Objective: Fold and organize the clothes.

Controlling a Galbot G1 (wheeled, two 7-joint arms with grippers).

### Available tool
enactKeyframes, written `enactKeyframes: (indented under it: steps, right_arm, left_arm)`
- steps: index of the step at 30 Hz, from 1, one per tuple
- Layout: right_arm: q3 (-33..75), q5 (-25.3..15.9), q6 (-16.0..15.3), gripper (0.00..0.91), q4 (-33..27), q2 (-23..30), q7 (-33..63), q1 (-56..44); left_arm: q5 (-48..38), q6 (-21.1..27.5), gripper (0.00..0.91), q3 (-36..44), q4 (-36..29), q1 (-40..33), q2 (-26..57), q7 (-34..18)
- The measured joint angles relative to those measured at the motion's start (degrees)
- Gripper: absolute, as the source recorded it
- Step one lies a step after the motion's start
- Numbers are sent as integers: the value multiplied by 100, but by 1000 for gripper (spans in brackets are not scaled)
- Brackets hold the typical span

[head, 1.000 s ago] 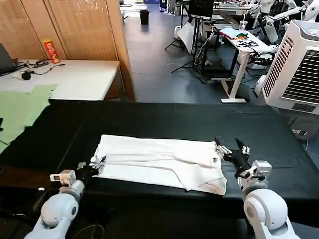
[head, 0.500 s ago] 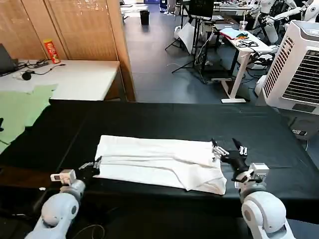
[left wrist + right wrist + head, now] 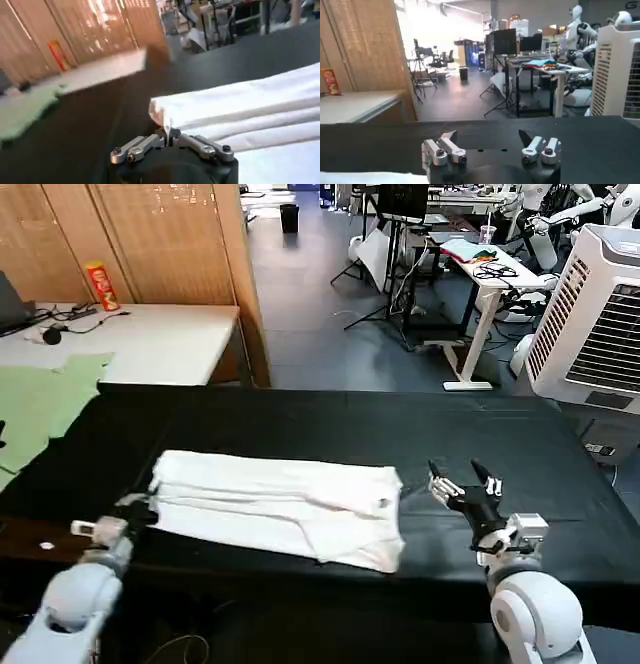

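White T-shirt [image 3: 280, 506] lengthwise left-to-right across table [image 3: 330, 424].

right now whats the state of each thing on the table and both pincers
T-shirt: folded into a long band, flat on the black table, one end pinched.
left pincer: shut on the T-shirt's end.
right pincer: open, empty, beside the T-shirt's other end.
green cloth: spread flat, apart.

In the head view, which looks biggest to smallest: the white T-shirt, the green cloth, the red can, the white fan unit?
1. White T-shirt.
2. Fan unit, cut off by the frame.
3. Green cloth, also cut off by the frame.
4. Red can, though it stands farthest off.
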Motion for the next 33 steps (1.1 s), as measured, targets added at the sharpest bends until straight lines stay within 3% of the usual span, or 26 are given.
enactKeyframes:
  steps: [7, 15, 23, 33]
  right_arm:
    - [-83, -105, 4, 878, -22, 146, -13, -8]
    - [-62, -278, 52, 878, 7, 301, -58, -127]
    - [134, -425, 55, 878, 130, 403, -62, -368]
    - [257, -557, 59, 878, 298, 498, -118, -625]
  left_arm:
    - [701, -258, 0, -211, 162, 41, 526, -170]
    - [675, 147, 0, 81, -704, 359, 76, -161]
    - [-277, 761, 0, 1246, -1852, 260, -715, -383]
    - [-733, 965, 0, 2558, -2082, -173, -1400, -471]
